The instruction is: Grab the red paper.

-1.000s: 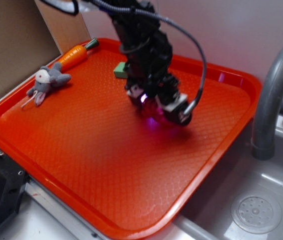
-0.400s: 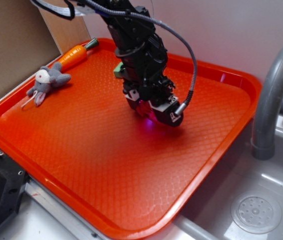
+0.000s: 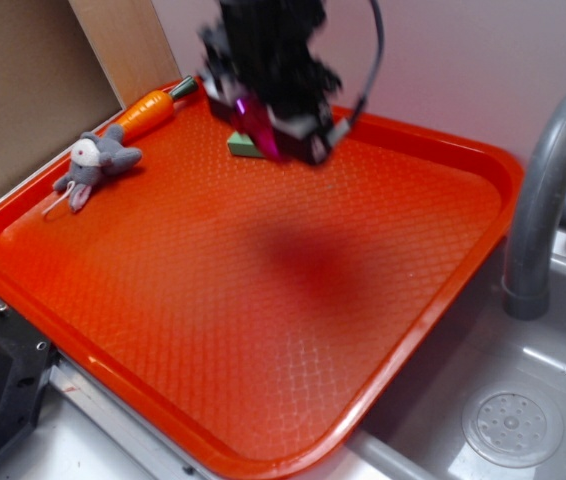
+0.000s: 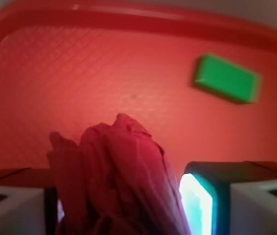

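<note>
Looks to me like the grab itself is basically done. On my wrist feed the red paper sits wedged right between the two fingers, crumpled folds bulging up out of the gap, so I'd call the gripper clenched on it. Under it I see only bare tray with the green block off to the upper right, and the paper isn't touching either one, so I judge it's lifted clear. All that seems left is keeping hold of it.

The exterior view is less helpful. The gripper is up near the back of the tray, hanging over the green block, but the whole arm is smeared with motion blur. I can make out a pinkish-red streak at the tip that is probably the paper, but I can't trace its shape or see the fingers from there at all. The top of the arm is cut off by the frame edge too.

On the wrist view the lower part of the paper is cropped, so how deep the grip goes I can't tell. The toy mouse and carrot sit at the left rim, well apart from the action
</note>
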`<state>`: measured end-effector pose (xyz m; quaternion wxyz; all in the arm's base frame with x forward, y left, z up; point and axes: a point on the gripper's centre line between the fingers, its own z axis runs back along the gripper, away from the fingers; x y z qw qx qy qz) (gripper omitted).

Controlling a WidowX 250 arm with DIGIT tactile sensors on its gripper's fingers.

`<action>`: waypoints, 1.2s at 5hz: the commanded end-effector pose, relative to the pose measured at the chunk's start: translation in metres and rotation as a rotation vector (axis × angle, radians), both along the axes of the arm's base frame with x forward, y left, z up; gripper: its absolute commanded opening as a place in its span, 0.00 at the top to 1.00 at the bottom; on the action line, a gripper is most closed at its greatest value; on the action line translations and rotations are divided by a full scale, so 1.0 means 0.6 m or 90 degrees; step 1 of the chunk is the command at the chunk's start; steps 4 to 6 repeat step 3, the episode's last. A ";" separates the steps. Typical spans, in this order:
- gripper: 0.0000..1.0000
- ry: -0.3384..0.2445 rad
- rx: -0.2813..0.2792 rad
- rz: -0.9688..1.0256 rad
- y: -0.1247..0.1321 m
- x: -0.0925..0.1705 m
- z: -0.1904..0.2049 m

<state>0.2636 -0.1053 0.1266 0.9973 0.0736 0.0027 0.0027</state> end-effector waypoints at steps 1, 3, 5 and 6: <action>1.00 -0.114 0.007 0.114 0.064 -0.024 0.174; 1.00 -0.101 -0.040 0.117 0.088 -0.033 0.183; 1.00 -0.101 -0.040 0.117 0.088 -0.033 0.183; 1.00 -0.101 -0.040 0.117 0.088 -0.033 0.183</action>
